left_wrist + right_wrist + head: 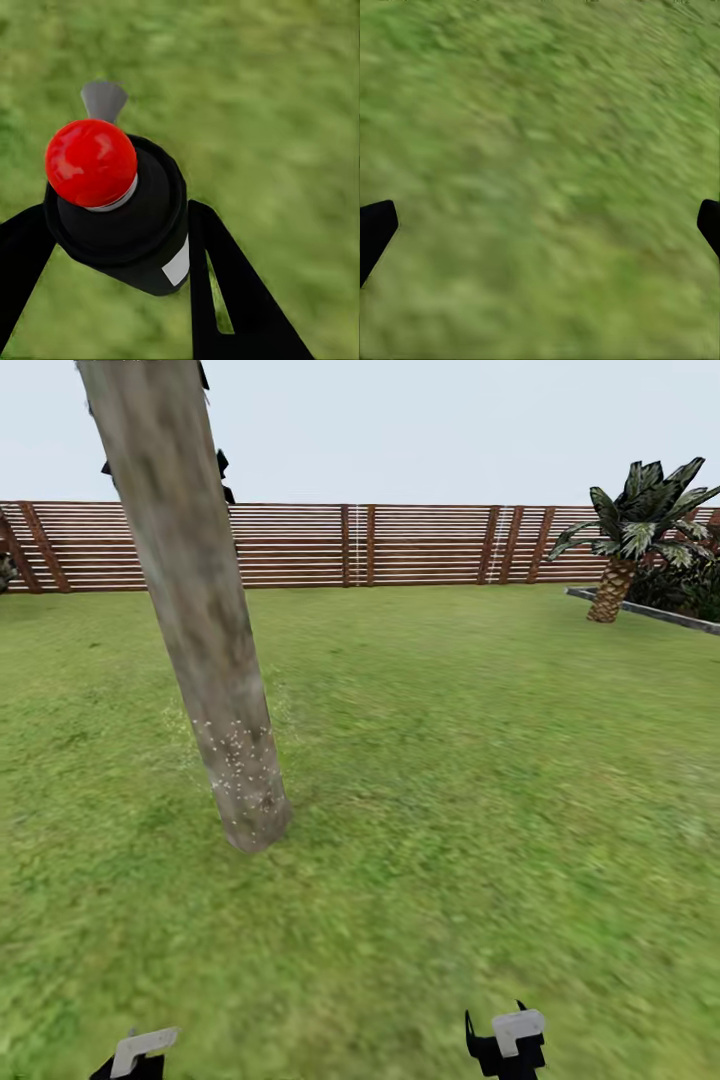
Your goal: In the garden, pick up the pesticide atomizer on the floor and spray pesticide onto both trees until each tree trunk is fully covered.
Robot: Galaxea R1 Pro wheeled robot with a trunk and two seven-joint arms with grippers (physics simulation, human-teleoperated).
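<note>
One tree trunk (190,590), mottled grey-brown, rises from the lawn at the left of the head view, a short way ahead of me. White specks of pesticide (240,755) dot its lowest part and the grass around it; the bark higher up is bare. The pesticide atomizer (127,225), a black can with a red round cap and a grey nozzle, sits between the fingers of my left gripper (120,217), which is shut on it. My left gripper (140,1060) and right gripper (505,1045) hang low at the near edge. My right gripper (544,225) is open over bare grass.
A brown slat fence (400,545) closes the far side of the lawn. A short palm (625,540) stands at the back right in front of a grey kerb (650,610). Open grass stretches to the right of the trunk.
</note>
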